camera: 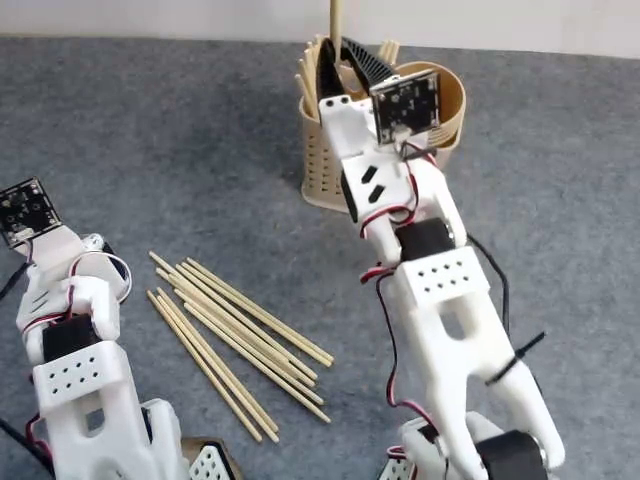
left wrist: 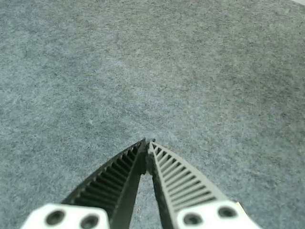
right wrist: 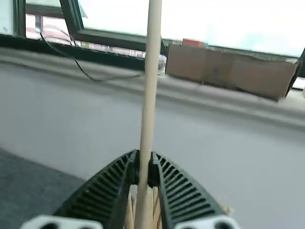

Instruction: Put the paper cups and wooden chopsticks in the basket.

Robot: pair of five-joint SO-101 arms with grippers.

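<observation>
Grey carpet (camera: 150, 130) bears loose chopsticks (camera: 235, 335); right gripper (right wrist: 144, 160) clamps one chopstick (right wrist: 151, 71) above the basket (camera: 322, 178), left gripper (left wrist: 146, 144) pinched empty.

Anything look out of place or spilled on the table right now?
Nothing spilled or damaged. A loose pile of chopsticks lies fanned on the table between the arms, outside the basket. The right gripper holds one chopstick upright over the basket.

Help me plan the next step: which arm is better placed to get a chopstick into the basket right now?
Right. The right hand is shut on an upright chopstick above the basket. The left hand is shut and empty over the carpet.
</observation>
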